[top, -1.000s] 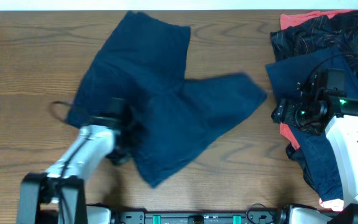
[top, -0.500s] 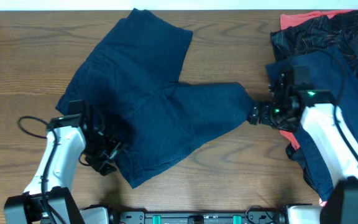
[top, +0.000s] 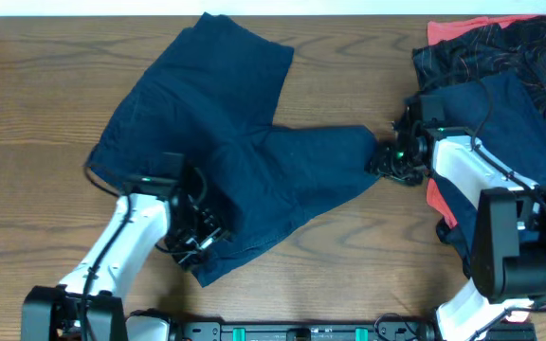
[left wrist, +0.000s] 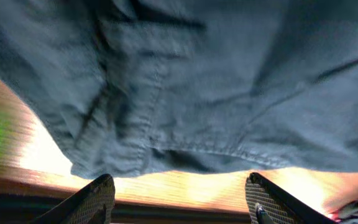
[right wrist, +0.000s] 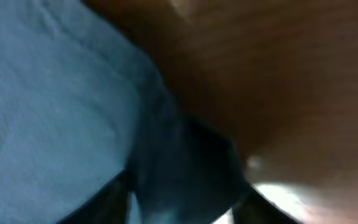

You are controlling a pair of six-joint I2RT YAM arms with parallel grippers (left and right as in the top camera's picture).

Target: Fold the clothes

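Observation:
Dark navy shorts [top: 245,142] lie spread on the wooden table [top: 36,85], one leg pointing up and the other to the right. My left gripper [top: 195,235] sits at their lower left edge. In the left wrist view it [left wrist: 179,182] is open, with bare wood between the fingers and the shorts' hem [left wrist: 197,149] just ahead. My right gripper [top: 384,163] is at the tip of the right leg. The right wrist view is blurred, but a dark bunch of the shorts [right wrist: 185,162] fills the gap between the fingers of the right gripper [right wrist: 182,190].
More clothes are piled at the right edge: a black red-lined piece [top: 486,52], navy cloth [top: 515,114] and a coral-red bit [top: 439,204]. My right arm reaches out from over this pile. A black cable loop [top: 93,170] lies by the shorts' left edge.
My left gripper let go and now stands open at the shorts' lower edge. My right arm swung left from the pile to the leg tip, and its jaws narrowed round the cloth.

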